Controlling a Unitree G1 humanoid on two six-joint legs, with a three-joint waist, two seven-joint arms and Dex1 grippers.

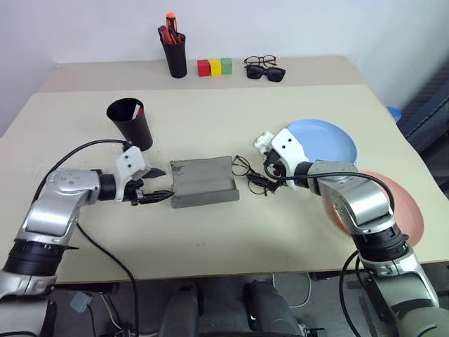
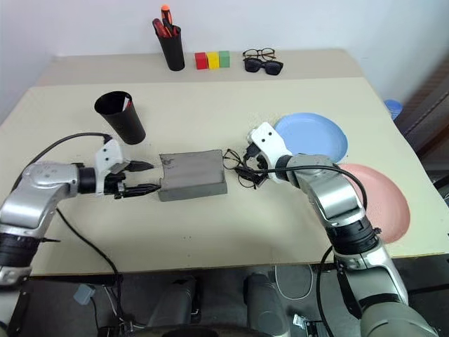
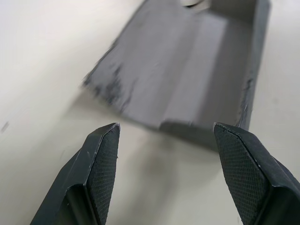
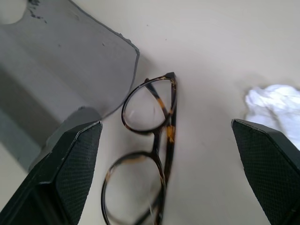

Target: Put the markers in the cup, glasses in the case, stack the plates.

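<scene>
- The left gripper (image 1: pixel 156 184) hangs just off the left end of the case (image 1: pixel 203 180), its two black fingers (image 3: pixel 101 164) spread apart and holding nothing; the case's near edge lies between and beyond their tips in the left wrist view.
- The right gripper (image 1: pixel 265 179) is spread wide over the glasses (image 4: pixel 147 159), which lie on the tabletop (image 1: pixel 280 239) between its fingers without either one touching them.
- The glasses sit just beside the right end of the case, outside it; their frame looks dark with amber flecks in the right wrist view.
- The case lies open and flat at the middle of the tabletop, grey, with a raised lip along its near side.
- A crumpled white scrap (image 4: pixel 274 105) lies on the tabletop near the glasses, on the side away from the case.
- The cup (image 1: pixel 130 123) stands upright behind the left gripper, with the markers (image 1: pixel 137 110) inside it, a white and a red tip showing at the rim.
- The light blue plate (image 1: pixel 324 140) lies behind the right arm, and the salmon pink plate (image 1: pixel 407 210) lies beside it nearer the tabletop's right edge, partly under the forearm; whether their rims touch I cannot tell.
- Along the far edge stand a black pen pot (image 1: pixel 174 53) with red and orange pens, three coloured blocks (image 1: pixel 215 67), and two other pairs of glasses (image 1: pixel 264 69).
</scene>
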